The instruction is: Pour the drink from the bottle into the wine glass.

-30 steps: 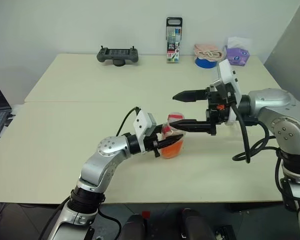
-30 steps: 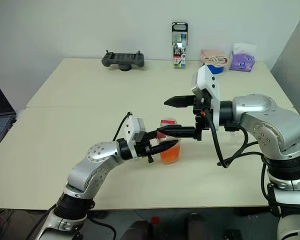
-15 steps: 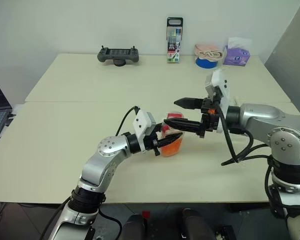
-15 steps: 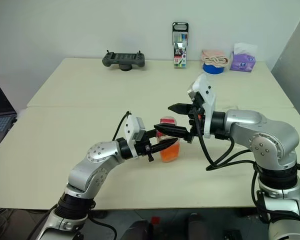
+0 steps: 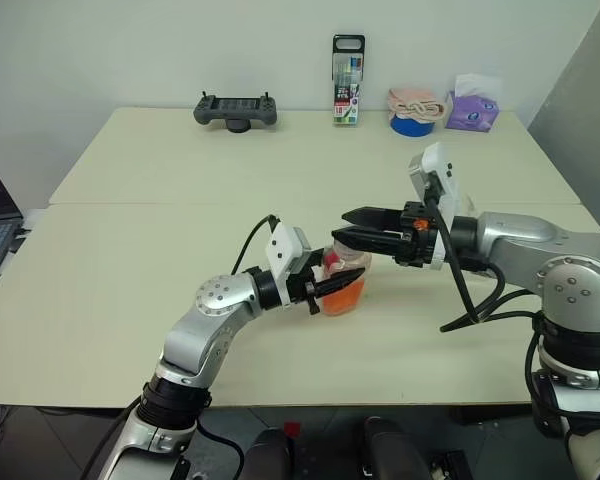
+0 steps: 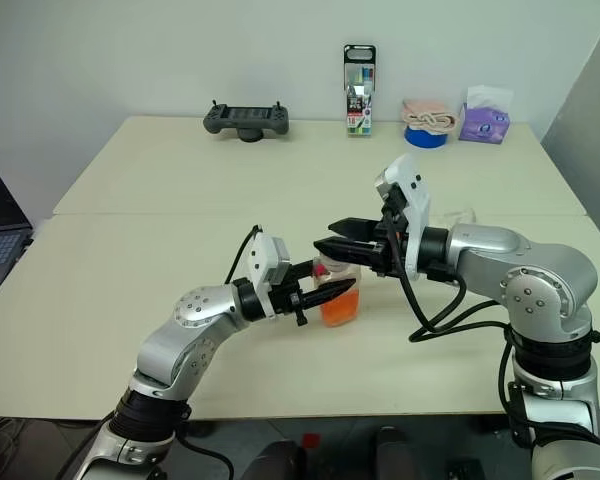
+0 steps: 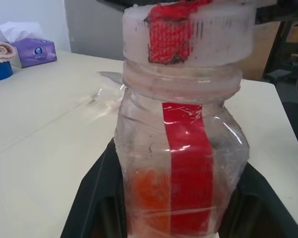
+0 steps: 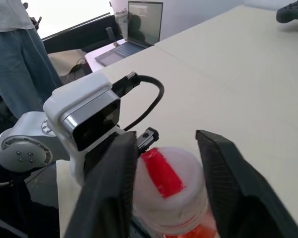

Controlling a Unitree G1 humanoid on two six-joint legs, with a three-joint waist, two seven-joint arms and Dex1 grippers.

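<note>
1. The bottle (image 7: 181,148) is held upright in the air above the pale table (image 5: 130,290), its squarish clear body clamped between the two black fingers of the left gripper (image 5: 338,286).
2. The drink (image 5: 346,293), a translucent orange-red liquid, fills only the lower part of the bottle; a red strip runs up the body's side.
3. The left gripper is clenched on the bottle's lower body, pointing level and toward the robot's right, with one finger (image 7: 92,198) on each side of the plastic.
4. The cap (image 8: 169,186), white with a red patch, sits on the wide neck directly above the left gripper's hold.
5. The right gripper (image 6: 332,248) reaches in from the robot's right, level with the cap. In the right wrist view its fingers (image 8: 111,193) flank the cap, tight against its sides; whether they truly pinch it I cannot tell.
6. The wine glass (image 7: 107,94) appears in the left wrist view as a faint clear shape on the table beyond the bottle, near the right arm.
7. Far beyond both grippers, along the table's back edge, sit a black handheld controller (image 5: 235,108), an upright marker pack (image 5: 347,80), a blue tape roll (image 5: 412,124) and a purple tissue box (image 5: 472,112).
8. A laptop (image 8: 139,27) and a person's jeans-clad legs (image 8: 17,64) show off the table's left end.
</note>
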